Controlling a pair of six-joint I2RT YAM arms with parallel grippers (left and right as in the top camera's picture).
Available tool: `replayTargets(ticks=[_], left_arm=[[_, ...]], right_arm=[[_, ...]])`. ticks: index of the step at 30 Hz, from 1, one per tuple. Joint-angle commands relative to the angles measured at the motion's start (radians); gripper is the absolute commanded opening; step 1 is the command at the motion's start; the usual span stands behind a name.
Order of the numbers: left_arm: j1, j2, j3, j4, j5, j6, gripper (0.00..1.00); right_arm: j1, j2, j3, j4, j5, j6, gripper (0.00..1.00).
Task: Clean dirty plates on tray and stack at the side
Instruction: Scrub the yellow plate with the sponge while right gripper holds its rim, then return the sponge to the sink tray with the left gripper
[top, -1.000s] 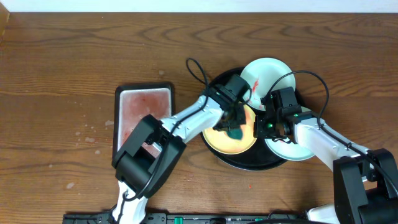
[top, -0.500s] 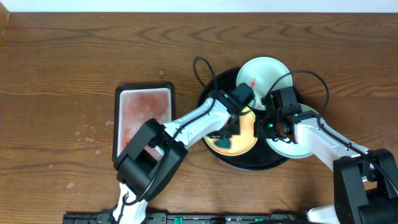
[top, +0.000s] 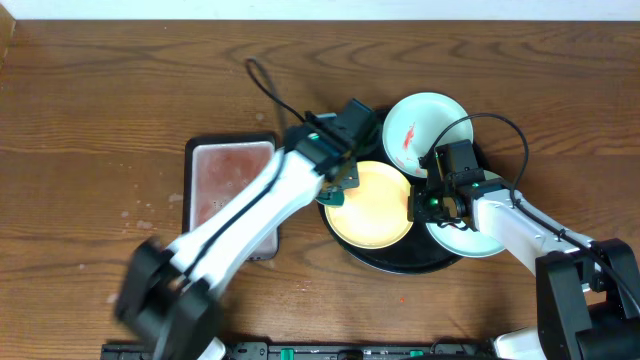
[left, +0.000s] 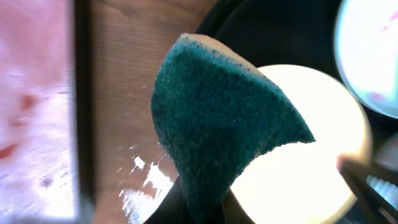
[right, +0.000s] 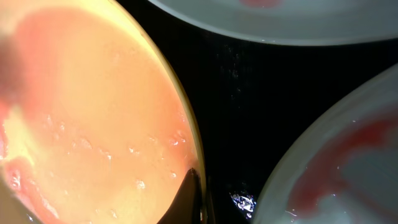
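Sponge work on the yellow plate, nothing stacked at the side yet.
My left claw (top: 340, 180) is clamped on the green sponge (left: 217, 118), held over the tray's (top: 400, 262) left rim beside the yellow plate (top: 370, 205). My right claw (top: 420, 203) shows both fingers, pinching that plate's right edge between them. A pink film covers the plate. I judge the next move takes the sponge left, away from the plate.
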Motion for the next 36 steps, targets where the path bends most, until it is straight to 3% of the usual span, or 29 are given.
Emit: replayTargets(ticks=[1,4,7,10,13,17,24,27,32,36], left_arm=[[0.060,-0.160,0.031,-0.109,-0.053,0.069,0.07],[0.144,-0.259,0.019,-0.220,-0.142,0.074,0.08],[0.253,-0.327,-0.087,-0.223,-0.137,0.075,0.08],[0.323,-0.326,-0.247,-0.107,-0.129,0.105,0.08],[0.390,-0.307,-0.437,0.118,-0.053,0.159,0.08],[0.447,-0.301,-0.495,0.172,-0.027,0.163,0.08],[0.470,-0.341,-0.468,0.150,0.063,0.227,0.35],[0.470,-0.390,-0.451,0.125,0.063,0.227,0.39],[0.470,-0.538,-0.447,0.092,0.063,0.227,0.56],[0.470,-0.638,-0.447,0.047,0.063,0.227,0.62]], right_arm=[[-0.001,0.037,-0.027,-0.024,0.076,-0.029,0.01],[-0.001,0.037,-0.027,-0.024,0.064,-0.099,0.01],[-0.001,0.037,-0.027,-0.019,0.055,-0.113,0.01],[-0.001,0.037,-0.027,-0.017,0.003,-0.084,0.01],[-0.001,0.037,-0.027,-0.026,-0.044,-0.083,0.01],[-0.001,0.037,-0.027,-0.011,-0.044,-0.083,0.02],[0.000,-0.068,0.007,-0.074,-0.021,-0.083,0.01],[0.001,-0.164,0.010,-0.100,0.043,-0.082,0.01],[0.048,-0.363,0.010,-0.140,0.299,-0.071,0.01],[0.109,-0.486,0.016,-0.128,0.534,-0.072,0.01]])
